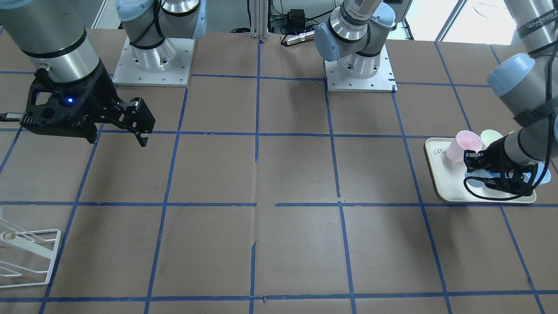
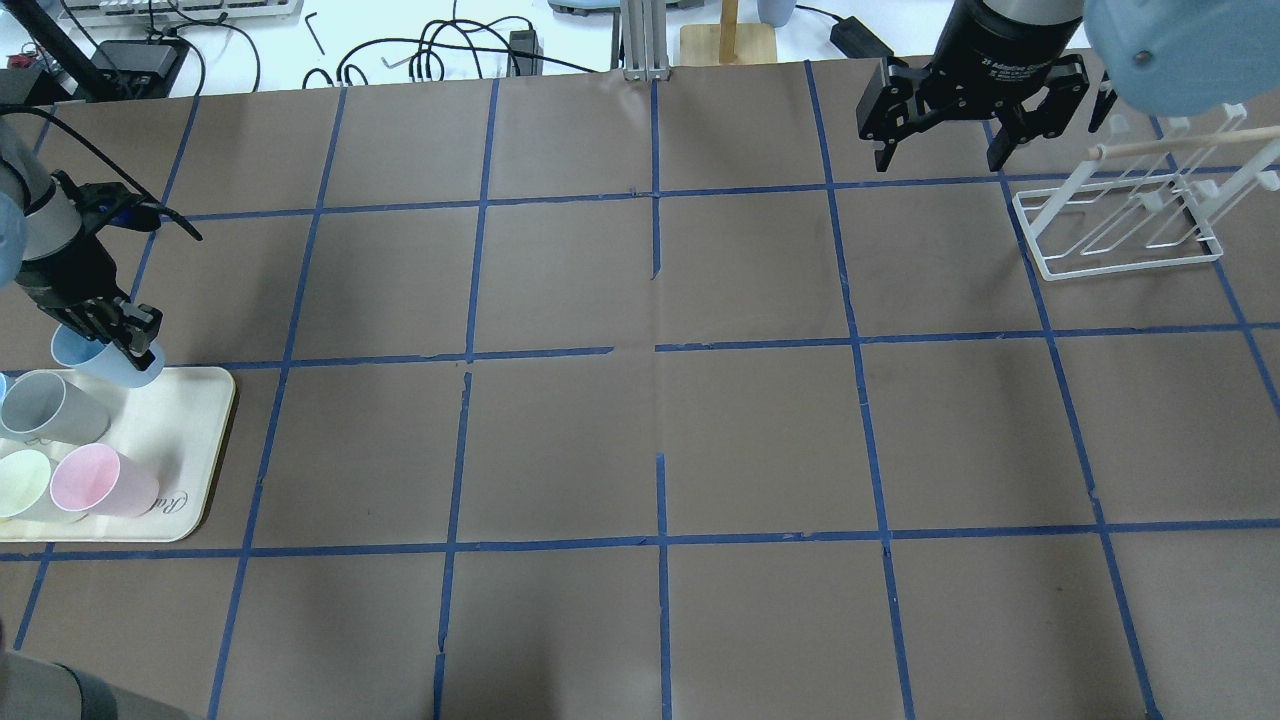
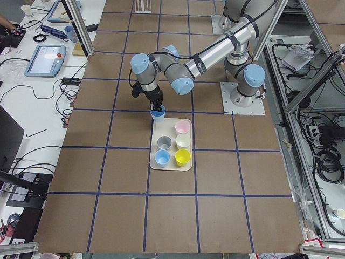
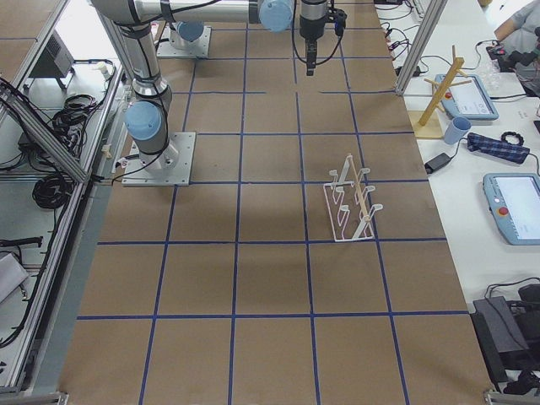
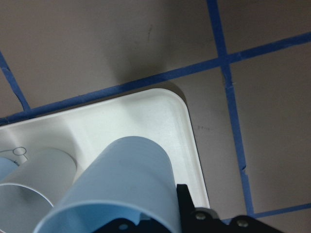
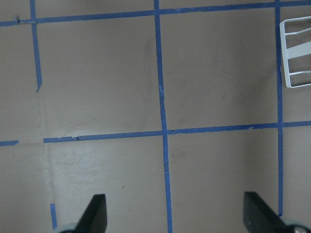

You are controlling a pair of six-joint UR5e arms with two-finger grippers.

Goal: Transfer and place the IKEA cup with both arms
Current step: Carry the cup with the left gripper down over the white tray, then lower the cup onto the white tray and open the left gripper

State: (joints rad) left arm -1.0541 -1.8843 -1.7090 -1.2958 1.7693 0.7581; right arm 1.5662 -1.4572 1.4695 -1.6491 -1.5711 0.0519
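The light-blue IKEA cup is tilted at the far corner of the cream tray, by my left side. My left gripper is shut on its rim. The cup also shows in the front view, the left side view and the left wrist view. A second light-blue cup stands on the tray. My right gripper is open and empty, and hovers over bare table at the far right. It also shows in the front view and the right wrist view.
The tray also holds a grey cup, a pink cup, a pale green cup and a yellow cup. A white wire rack stands on the table well below and away from my right gripper. Blue tape lines grid the brown table.
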